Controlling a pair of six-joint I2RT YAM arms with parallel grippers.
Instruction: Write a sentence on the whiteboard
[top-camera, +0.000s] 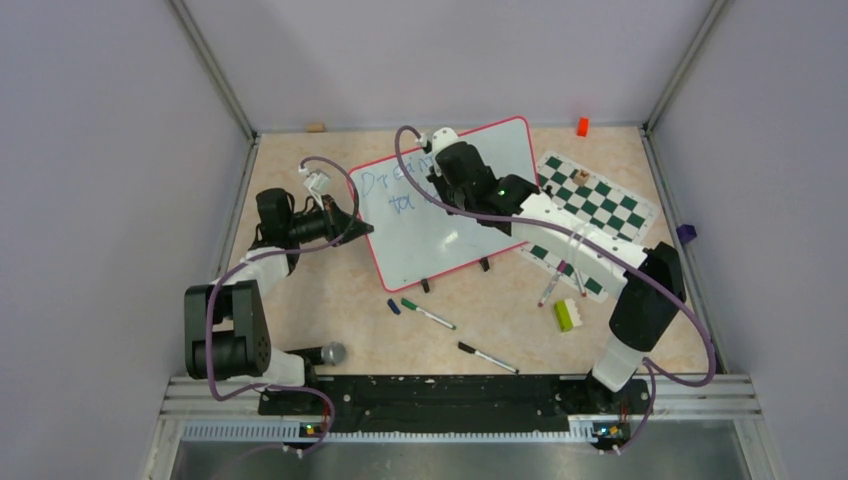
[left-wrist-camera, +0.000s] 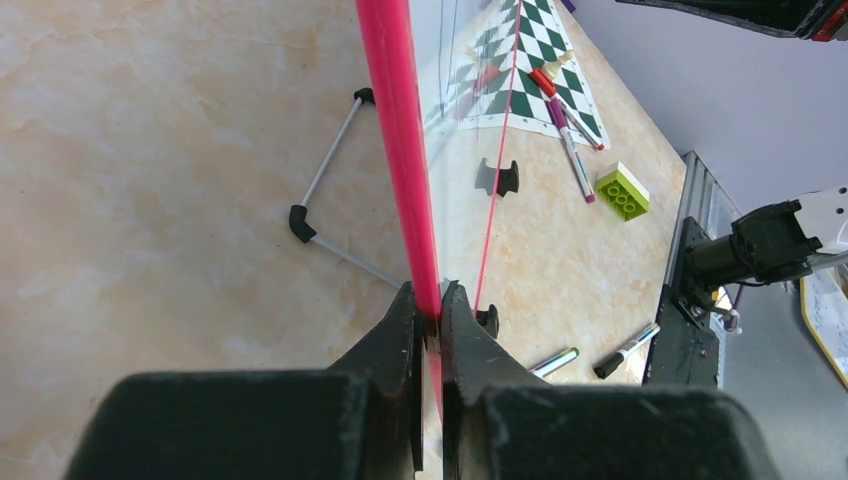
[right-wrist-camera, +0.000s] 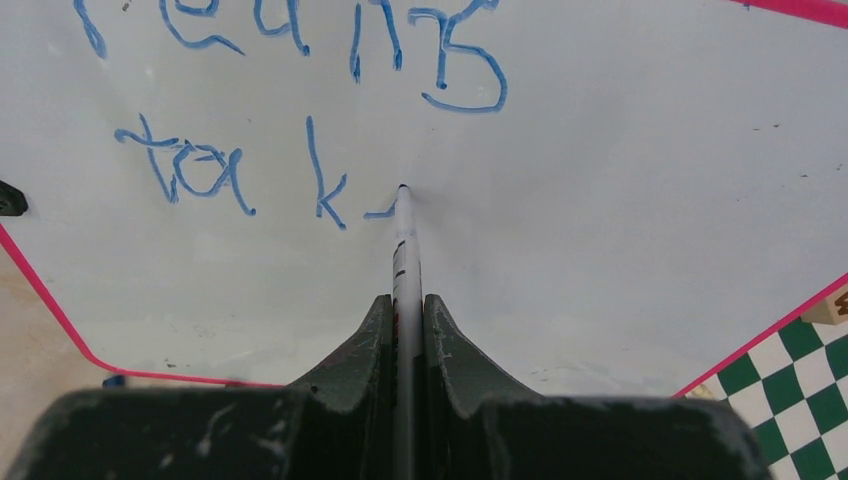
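The counter (top-camera: 330, 300) carries the whiteboard (top-camera: 440, 240), propped on its black feet and slanting between the two arms. The left hand (left-wrist-camera: 428, 300) is clamped on the board's red frame at its near edge, fingers pressed to either side of the rim, evidently to steady it. The right hand (right-wrist-camera: 405, 310) reaches over the board from the other side, closed tightly on a marker (right-wrist-camera: 404, 250) that runs straight out ahead of its fingers, the tip touching the white surface. The sentence (right-wrist-camera: 316, 175) is only partly written. Just beyond and to the left of that tip, the blue lettering reads "tak" on the second line, with a short dash at the tip itself that looks like the start of the next letter. Above it, farther from the hand, runs the first line: its tail reads "reams" in the wrist view, and from overhead it begins with a capital "D". By my judgement the job is early to midway. One word is done and a second is in progress, and most of the board below and to the right of the hand is bare, so the rest of the second line and any further lines remain. Small dark marks on the marker's barrel are too blurred to read, and I can make out no brand or label anywhere else.
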